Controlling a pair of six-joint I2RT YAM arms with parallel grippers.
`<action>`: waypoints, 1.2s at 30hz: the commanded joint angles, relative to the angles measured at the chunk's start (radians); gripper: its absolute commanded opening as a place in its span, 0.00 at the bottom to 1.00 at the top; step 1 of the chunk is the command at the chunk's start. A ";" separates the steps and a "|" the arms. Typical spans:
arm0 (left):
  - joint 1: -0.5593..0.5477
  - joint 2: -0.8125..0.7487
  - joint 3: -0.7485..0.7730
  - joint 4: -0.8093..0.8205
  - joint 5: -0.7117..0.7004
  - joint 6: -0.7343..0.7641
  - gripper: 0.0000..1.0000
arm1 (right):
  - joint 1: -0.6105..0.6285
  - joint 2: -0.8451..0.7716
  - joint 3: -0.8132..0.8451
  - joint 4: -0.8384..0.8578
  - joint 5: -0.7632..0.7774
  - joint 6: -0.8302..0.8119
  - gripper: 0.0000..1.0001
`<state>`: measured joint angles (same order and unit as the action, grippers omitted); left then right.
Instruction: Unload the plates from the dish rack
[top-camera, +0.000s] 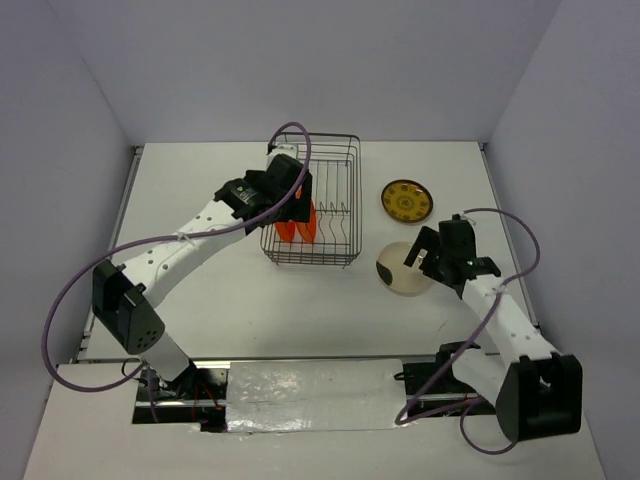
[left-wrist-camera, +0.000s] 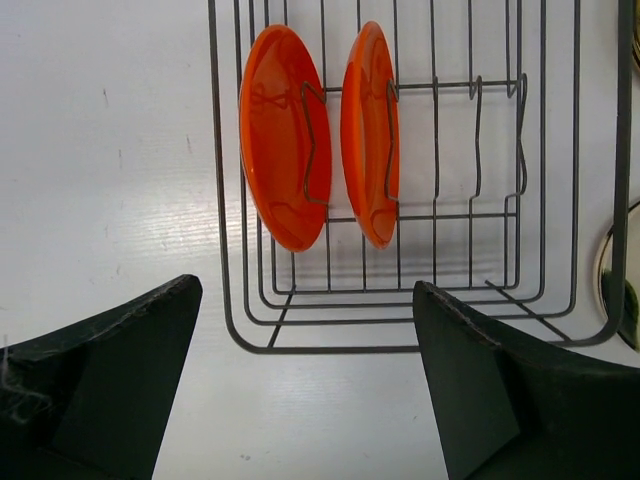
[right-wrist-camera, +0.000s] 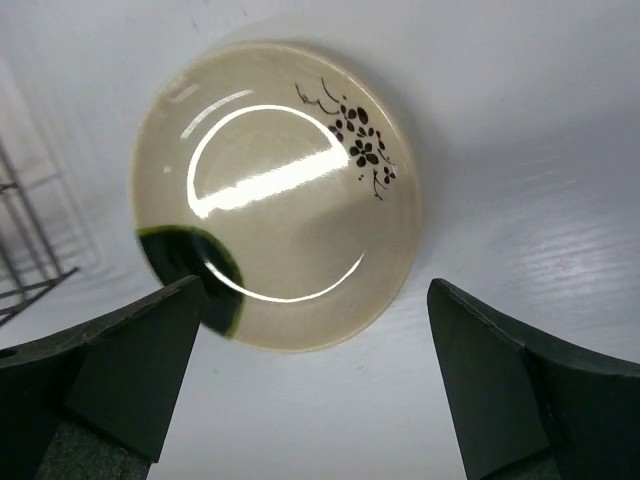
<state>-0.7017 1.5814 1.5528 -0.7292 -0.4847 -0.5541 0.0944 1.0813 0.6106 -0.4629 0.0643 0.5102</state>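
The dark wire dish rack (top-camera: 330, 160) stands at the middle back of the table. Two plain orange-red plates (top-camera: 297, 226) stand upright in its left slots; the left wrist view shows them side by side, one (left-wrist-camera: 283, 135) and the other (left-wrist-camera: 368, 130), inside the rack (left-wrist-camera: 225, 250). My left gripper (top-camera: 291, 205) hovers over the rack's near left part, open and empty (left-wrist-camera: 305, 300). The cream plate with dark blotches (top-camera: 401, 272) lies flat on the table, right of the rack. My right gripper (top-camera: 422, 256) is open and empty just above it (right-wrist-camera: 315, 300); the plate (right-wrist-camera: 275, 195) fills that view. The yellow patterned plate (top-camera: 406, 201) lies flat behind it.
The white table (top-camera: 200, 180) is walled at the back and both sides. The rack's right slots (left-wrist-camera: 480, 140) hold nothing. A shiny strip (top-camera: 310, 385) runs along the near edge between the arm bases. Purple cables loop over both arms.
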 joint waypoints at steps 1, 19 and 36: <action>0.007 0.078 0.072 0.005 -0.055 0.002 1.00 | 0.013 -0.173 0.063 -0.066 0.085 0.048 1.00; 0.038 0.549 0.457 -0.092 -0.178 -0.046 0.49 | 0.019 -0.468 0.124 -0.140 -0.049 -0.029 1.00; 0.008 0.218 0.472 -0.075 -0.253 -0.023 0.00 | 0.021 -0.471 0.141 -0.019 -0.316 -0.027 1.00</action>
<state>-0.6712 1.9686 1.9797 -0.8719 -0.6926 -0.5728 0.1089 0.6041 0.7292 -0.6018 -0.0647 0.4965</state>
